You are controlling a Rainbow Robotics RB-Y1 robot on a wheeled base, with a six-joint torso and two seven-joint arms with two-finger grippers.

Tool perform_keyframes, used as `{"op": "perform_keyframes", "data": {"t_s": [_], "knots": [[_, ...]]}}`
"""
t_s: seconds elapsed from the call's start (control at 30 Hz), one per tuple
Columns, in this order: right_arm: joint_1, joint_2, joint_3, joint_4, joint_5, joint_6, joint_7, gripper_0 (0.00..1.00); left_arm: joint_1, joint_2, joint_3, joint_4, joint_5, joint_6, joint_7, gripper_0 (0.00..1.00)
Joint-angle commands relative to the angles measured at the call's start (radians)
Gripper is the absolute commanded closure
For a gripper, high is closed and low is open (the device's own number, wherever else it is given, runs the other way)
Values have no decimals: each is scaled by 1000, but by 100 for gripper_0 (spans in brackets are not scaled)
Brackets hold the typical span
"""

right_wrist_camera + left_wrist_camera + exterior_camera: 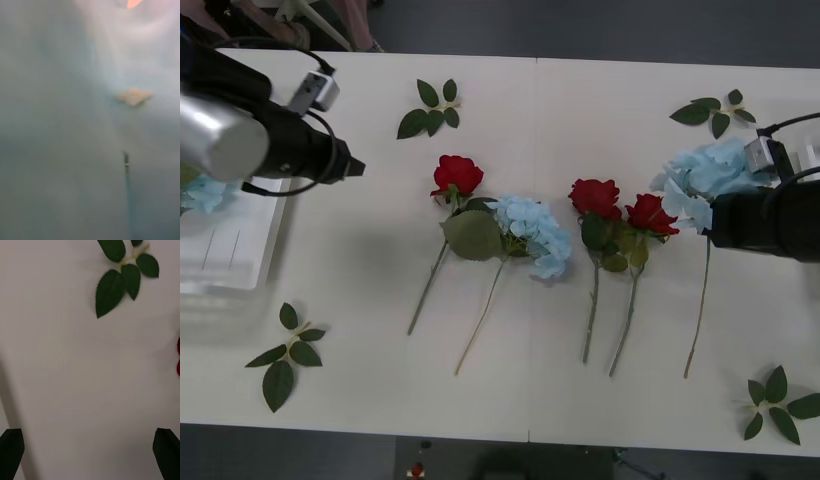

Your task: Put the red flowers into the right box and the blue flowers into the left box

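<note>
Three red flowers lie on the white table: one (457, 174) left of centre and two (595, 196) (650, 213) side by side right of centre. One blue flower (531, 235) lies between them with a big leaf. Another blue flower (708, 176) lies at the right, and my right gripper (708, 222) sits low against its head; the right wrist view shows a close pale blue blur (75, 112). The left box (235, 285) stands at the left edge with a blue flower (204, 192) in it. Beside that box my left gripper (352, 167) (90, 453) hovers open over bare table. A bit of the right box shows at the right edge, behind my right gripper.
Loose green leaf sprigs lie at the back left (430, 110) (123, 275), back right (715, 110), front left (285, 352) and front right (778, 402). A rose's red edge (178, 360) shows in the left wrist view. The table's front edge runs near the stems' ends.
</note>
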Motion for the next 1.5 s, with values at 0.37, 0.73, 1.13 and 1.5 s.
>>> {"op": "perform_keyframes", "data": {"t_s": [0.37,0.73,1.13,1.5], "knots": [[-234,449,-185,69,-170,114,568,100,-190,-288,-289,266,-100,-35,200,0],[-278,587,-203,135,-216,103,799,100,-199,-167,-289,178,36,-130,178,0],[-280,577,-174,135,-262,54,822,100,60,28,116,-133,721,-152,-211,0],[-289,614,-171,135,-262,39,841,100,206,-184,205,-156,940,-156,-495,0]]}}
